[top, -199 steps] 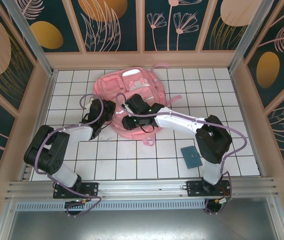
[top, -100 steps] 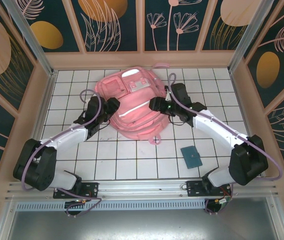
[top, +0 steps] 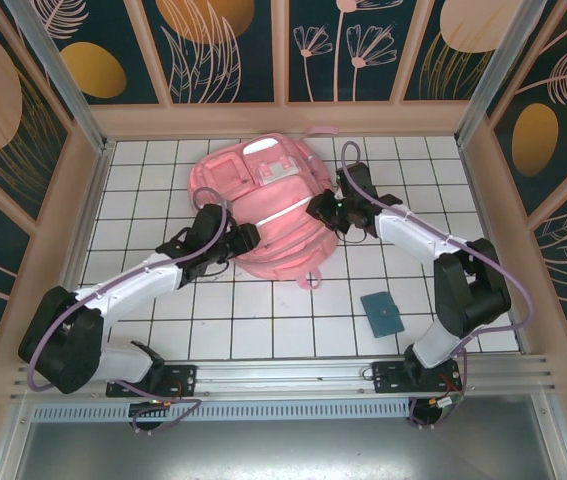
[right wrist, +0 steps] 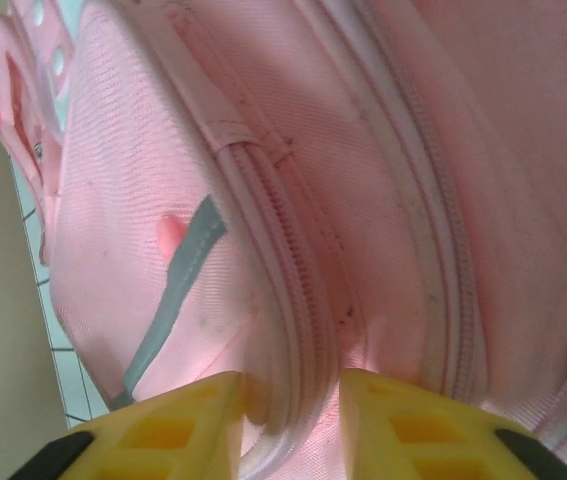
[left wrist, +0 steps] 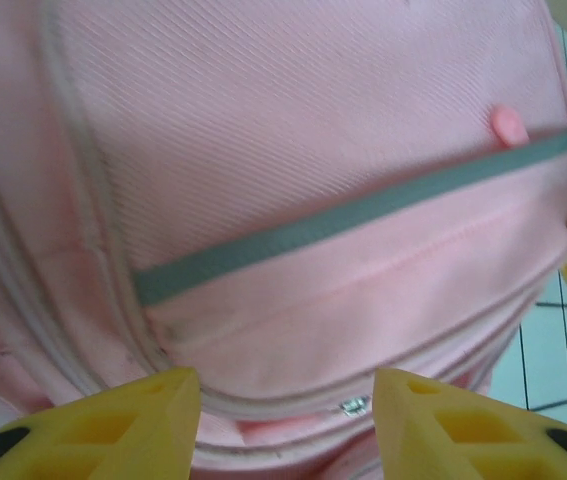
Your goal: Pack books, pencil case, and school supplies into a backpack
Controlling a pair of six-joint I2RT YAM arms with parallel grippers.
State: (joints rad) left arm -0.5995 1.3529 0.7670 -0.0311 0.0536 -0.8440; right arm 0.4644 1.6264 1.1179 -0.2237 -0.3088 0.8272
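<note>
The pink backpack (top: 263,195) lies flat on the white tiled floor at the back centre, its zippers closed. My left gripper (top: 247,240) is at its lower left edge. In the left wrist view this gripper (left wrist: 283,385) is open, its yellow fingers (left wrist: 153,425) straddling the zipper seam with a metal zipper pull (left wrist: 353,406) between them. My right gripper (top: 316,210) is at the backpack's right side. In the right wrist view it (right wrist: 291,388) is pinched on a zipped seam ridge (right wrist: 298,340) of the backpack (right wrist: 143,200). The books are out of view.
A small flat teal item (top: 381,312) lies on the tiles right of centre, near the right arm's base. A loose pink strap end (top: 313,280) hangs off the backpack's front edge. Wooden walls close in the left, right and back sides.
My right arm swung from across the backpack's front to its right side and closed on the seam. My left gripper opened and slid right along the lower left edge.
</note>
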